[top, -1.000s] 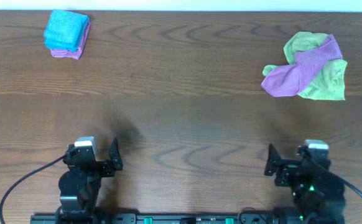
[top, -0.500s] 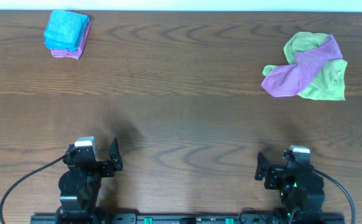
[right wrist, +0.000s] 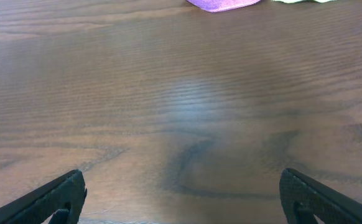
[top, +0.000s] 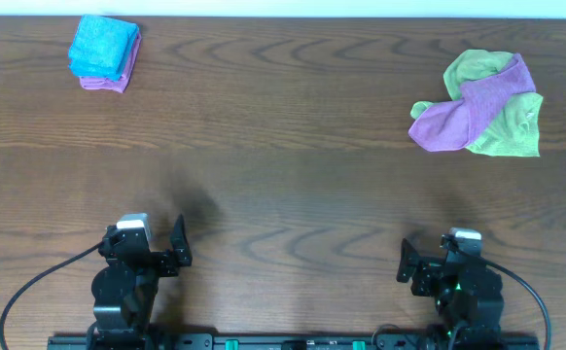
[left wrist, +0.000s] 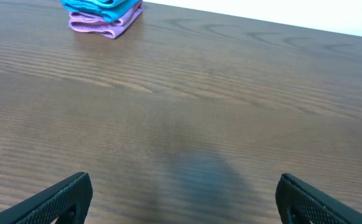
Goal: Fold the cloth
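Two wide-spread claws, left claw (left wrist: pixel 184 190) and right claw (right wrist: pixel 181 186), holding nothing, low over brown wooden counter (top: pixel 283 185); crumpled purple-green cloth heap (top: pixel 477 115) well apart, far right.

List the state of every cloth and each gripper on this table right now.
blue cloth: folded, lying on top of the folded purple cloth
folded purple cloth: folded, at the bottom of that stack
crumpled purple cloth: unfolded, bunched, lying across the green cloth
green cloth: unfolded, crumpled, partly under it
left gripper: open, empty
right gripper: open, empty
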